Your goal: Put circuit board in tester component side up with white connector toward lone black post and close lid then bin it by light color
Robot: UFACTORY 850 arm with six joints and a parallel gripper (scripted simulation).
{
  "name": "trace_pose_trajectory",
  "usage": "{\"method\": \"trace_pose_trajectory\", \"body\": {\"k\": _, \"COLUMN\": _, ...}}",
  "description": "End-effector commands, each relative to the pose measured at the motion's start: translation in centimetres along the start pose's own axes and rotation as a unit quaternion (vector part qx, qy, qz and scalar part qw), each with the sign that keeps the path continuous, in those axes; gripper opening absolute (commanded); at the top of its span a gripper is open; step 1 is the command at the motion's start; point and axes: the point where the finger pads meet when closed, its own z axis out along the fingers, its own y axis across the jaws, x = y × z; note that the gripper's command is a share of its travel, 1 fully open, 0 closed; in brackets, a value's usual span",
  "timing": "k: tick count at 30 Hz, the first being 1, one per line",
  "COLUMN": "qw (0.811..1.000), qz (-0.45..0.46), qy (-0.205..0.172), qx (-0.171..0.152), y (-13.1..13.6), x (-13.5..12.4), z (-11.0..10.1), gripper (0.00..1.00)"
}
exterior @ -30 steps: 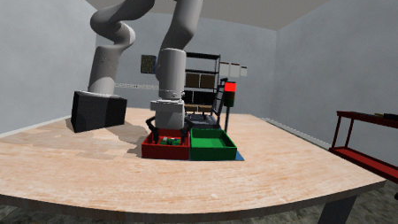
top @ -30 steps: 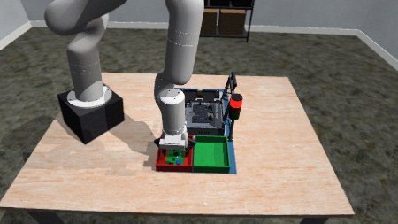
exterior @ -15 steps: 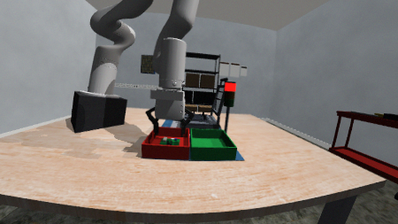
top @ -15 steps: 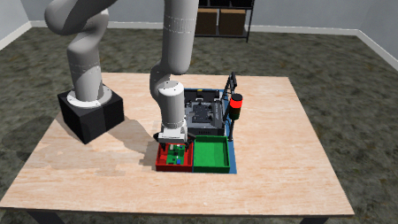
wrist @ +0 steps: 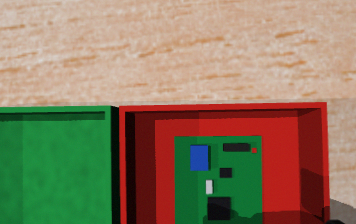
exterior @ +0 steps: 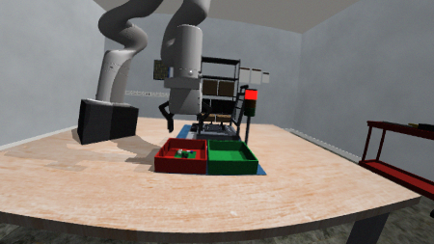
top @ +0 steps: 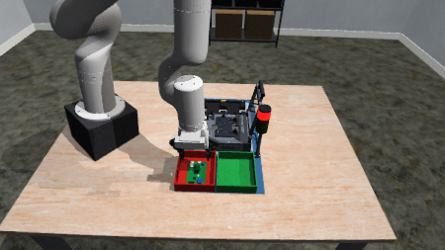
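Wrist view: circuit board [wrist: 218, 175] flat in red bin [wrist: 280, 150], fingers [exterior: 170, 122] spread, empty.

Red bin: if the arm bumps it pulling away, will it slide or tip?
The red bin would likely slide: low, wide, unfastened on the table. Tipping seems unlikely. The green bin alongside would probably block sideways movement.

Circuit board [wrist: 218, 180] near edge cut off

A dark shelf rack [top: 281, 17] holds what look like boxes [top: 228, 24].
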Motion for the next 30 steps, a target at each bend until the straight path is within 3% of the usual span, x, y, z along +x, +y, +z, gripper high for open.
{"method": "trace_pose_trajectory", "body": {"k": 1, "qw": 1.0, "qz": 0.001, "qy": -0.012, "qx": -0.014, "y": -0.1, "x": 0.1, "z": -2.0, "gripper": 1.0}}
{"method": "trace_pose_trajectory", "body": {"k": 11, "qw": 1.0, "qz": 0.001, "qy": -0.012, "qx": -0.014, "y": -0.2, "x": 0.1, "z": -4.8, "gripper": 1.0}}
{"method": "trace_pose_trajectory", "body": {"k": 30, "qw": 1.0, "qz": 0.001, "qy": -0.012, "qx": -0.014, "y": -0.2, "x": 0.2, "z": -5.4, "gripper": 1.0}}
